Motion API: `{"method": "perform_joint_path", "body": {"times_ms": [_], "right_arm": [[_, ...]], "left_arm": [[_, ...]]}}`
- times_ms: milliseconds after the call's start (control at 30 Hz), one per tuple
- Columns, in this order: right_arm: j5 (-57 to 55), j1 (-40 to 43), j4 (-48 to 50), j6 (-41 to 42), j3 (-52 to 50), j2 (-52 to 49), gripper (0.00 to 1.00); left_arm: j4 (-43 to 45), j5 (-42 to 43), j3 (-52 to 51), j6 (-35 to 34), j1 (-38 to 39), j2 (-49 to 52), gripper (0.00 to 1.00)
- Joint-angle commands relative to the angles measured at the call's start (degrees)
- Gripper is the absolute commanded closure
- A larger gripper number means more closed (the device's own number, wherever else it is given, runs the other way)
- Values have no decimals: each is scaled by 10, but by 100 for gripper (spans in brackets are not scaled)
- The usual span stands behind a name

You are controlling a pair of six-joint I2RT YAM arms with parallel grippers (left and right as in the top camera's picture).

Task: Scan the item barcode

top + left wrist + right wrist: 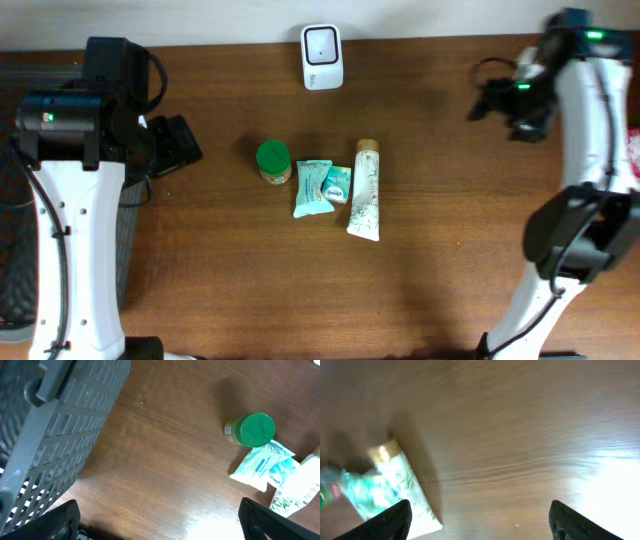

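Observation:
Several items lie in the middle of the table: a green-lidded jar [273, 161], a teal pouch [311, 187], a small teal packet [337, 184] and a white tube with a gold cap [365, 190]. A white scanner [322, 56] stands at the far edge. My left gripper [175, 145] hovers left of the jar, open and empty [160, 530]; its wrist view shows the jar [252, 430], pouch [260, 462] and tube [300, 487]. My right gripper [490, 105] hangs at the far right, open and empty [482, 527], with the blurred tube [400, 485] to its left.
A grey slotted basket [55, 425] sits at the table's left side, under the left arm [20, 270]. Something red [633, 150] shows at the right edge. Bare wood lies between the items and both grippers.

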State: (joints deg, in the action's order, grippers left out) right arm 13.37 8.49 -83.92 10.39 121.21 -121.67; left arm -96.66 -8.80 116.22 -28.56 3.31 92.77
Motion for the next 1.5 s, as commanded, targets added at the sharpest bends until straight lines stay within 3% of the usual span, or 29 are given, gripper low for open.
{"method": "perform_joint_path", "body": {"times_ms": [0,100,367,467,567,700,1033,1067,1133,1333,1467], "right_arm": [[-25,-97,13,-14,-30,3,17],[-67,-196,54,-14,-71,3,1],[-231,-338,132,174,-153,3,0],[-231,-371,177,180,-196,3,21],[-240,-398,216,207,-236,3,28],[-289,-407,218,234,-253,3,30],[-282,-407,277,234,-314,3,31],[-282,-407,281,234,-319,3,32],[-290,-407,281,234,-320,3,50],[-347,-395,239,242,-317,3,49],[-340,-395,163,242,-248,3,44]], "left_arm": [[-1,0,6,-7,-2,-9,1],[0,0,6,-7,-2,-9,1],[-1,0,6,-7,-2,-9,1],[-1,0,6,-7,-2,-9,1],[-1,0,6,-7,-2,-9,1],[-1,0,6,-7,-2,-9,1],[-1,0,6,-7,-2,-9,1],[0,0,6,-7,-2,-9,1],[0,0,6,-7,-2,-9,1],[0,0,6,-7,-2,-9,1],[-1,0,6,-7,-2,-9,1]]}}
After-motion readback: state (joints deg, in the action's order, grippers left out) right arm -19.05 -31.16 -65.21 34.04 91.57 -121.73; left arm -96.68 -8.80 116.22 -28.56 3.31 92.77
